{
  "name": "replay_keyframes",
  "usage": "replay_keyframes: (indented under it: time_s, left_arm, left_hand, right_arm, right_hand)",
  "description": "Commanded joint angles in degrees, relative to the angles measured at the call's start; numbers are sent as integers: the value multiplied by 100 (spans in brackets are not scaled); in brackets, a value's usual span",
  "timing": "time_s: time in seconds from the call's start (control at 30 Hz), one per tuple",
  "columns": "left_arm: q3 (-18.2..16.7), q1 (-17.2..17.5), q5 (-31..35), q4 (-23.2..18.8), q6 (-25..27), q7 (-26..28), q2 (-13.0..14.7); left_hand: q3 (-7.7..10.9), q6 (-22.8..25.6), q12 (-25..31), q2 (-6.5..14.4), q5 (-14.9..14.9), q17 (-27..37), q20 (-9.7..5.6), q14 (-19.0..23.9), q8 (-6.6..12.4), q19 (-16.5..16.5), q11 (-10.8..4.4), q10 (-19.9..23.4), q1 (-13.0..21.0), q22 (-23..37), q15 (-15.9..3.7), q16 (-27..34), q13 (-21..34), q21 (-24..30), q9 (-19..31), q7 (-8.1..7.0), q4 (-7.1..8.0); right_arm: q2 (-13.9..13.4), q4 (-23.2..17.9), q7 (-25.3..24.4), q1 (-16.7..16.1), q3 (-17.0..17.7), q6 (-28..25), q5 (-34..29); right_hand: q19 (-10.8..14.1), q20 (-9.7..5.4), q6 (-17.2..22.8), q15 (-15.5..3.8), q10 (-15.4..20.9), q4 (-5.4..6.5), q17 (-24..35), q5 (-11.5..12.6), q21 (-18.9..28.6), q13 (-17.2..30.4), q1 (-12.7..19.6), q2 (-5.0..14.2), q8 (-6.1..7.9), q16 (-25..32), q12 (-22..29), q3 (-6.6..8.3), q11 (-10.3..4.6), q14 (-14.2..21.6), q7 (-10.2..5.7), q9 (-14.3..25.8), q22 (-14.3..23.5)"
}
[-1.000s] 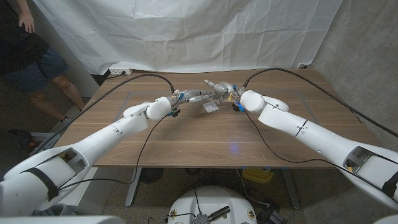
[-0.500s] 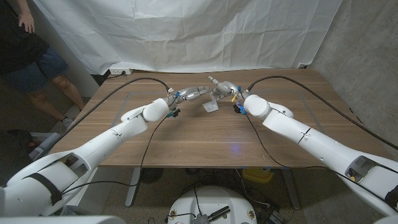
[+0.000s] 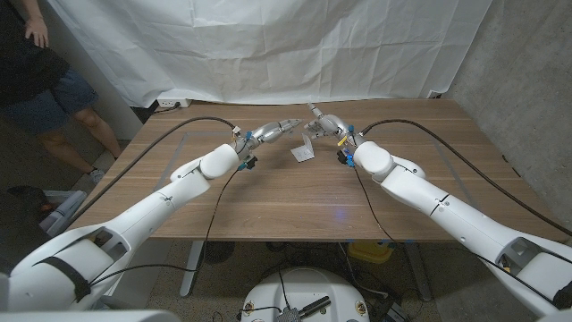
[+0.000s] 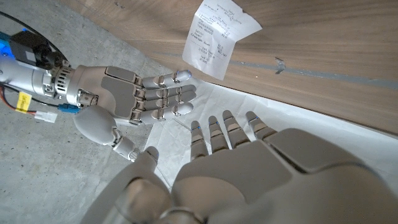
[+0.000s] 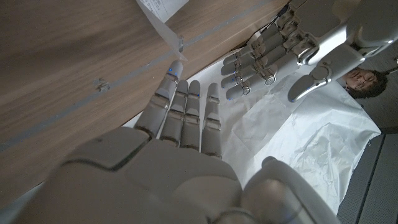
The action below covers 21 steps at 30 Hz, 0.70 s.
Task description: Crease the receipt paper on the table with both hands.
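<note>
The white printed receipt [image 3: 304, 153] lies on the wooden table [image 3: 295, 197] past its middle, bent along a fold with one part slightly raised. My left hand [image 3: 278, 131] hovers just beyond it on its left, fingers straight and apart, holding nothing. My right hand [image 3: 324, 125] hovers beyond it on its right, also empty with fingers spread. In the left wrist view my left hand [image 4: 249, 168] faces the right hand [image 4: 143, 99], the receipt [image 4: 217, 37] apart from both. The right wrist view shows my right hand [image 5: 180, 124], the left hand [image 5: 280, 50] and the receipt's edge [image 5: 163, 11].
A person [image 3: 40, 80] stands off the table's far left corner. A white cloth [image 3: 268, 45] hangs behind the table, with a power strip [image 3: 170, 103] at its foot. Black cables [image 3: 192, 121] run along both arms over the table.
Both hands have left the receipt and risen higher above the table, fingers opening. The receipt stays on the table where they were working.
</note>
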Motion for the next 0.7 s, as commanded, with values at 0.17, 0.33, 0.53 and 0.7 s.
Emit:
replay_keyframes:
  time_s: [0.17,0.33,0.53,0.7]
  left_arm:
    - [-373,251,-910,366,-577,-224,-237]
    - [-495,341,-1174,385,-622,-376,-234]
    - [-651,424,-1598,566,-798,-583,-358]
    - [-760,429,-1903,769,-923,-815,-474]
  left_hand:
    - [51,-400,-50,423,35,-4,5,-481,-23,-73,-58,-496,53,30,6,-59,-9,5,-2,-94,-50]
    - [86,-623,-61,423,37,-21,3,-816,-21,-128,-87,-836,76,30,14,-73,-28,-11,-7,-121,-64]
    - [114,-836,-60,418,37,-33,-7,-1006,-36,-175,-95,-1062,95,27,27,-66,-43,-27,-12,-168,-76]
    - [133,-984,-51,416,38,-40,-12,-1144,-41,-224,-81,-1186,107,26,22,-70,-54,-44,-15,-190,-84]
  right_arm:
    - [369,546,-279,-338,380,1105,610]
    - [465,647,-303,-435,464,1360,772]
    - [688,891,-320,-548,556,1845,990]
    - [809,954,-425,-630,608,2053,1044]
  right_hand:
    - [-257,53,-341,47,-300,-40,-4,-32,-13,0,55,-46,-29,-6,-10,-31,-44,-272,-39,7,8]
    - [-369,125,-573,65,-467,-52,-7,-45,-3,-4,74,-43,-40,-8,-5,-33,-52,-443,-78,5,4]
    - [-666,120,-1035,74,-864,-83,-17,-72,-21,-14,127,-32,-39,-8,-10,-26,-121,-775,-223,-3,-3]
    - [-820,88,-1274,94,-1107,-102,-22,-87,-19,-18,160,-20,-38,-17,-15,-17,-145,-1006,-259,-6,-8]
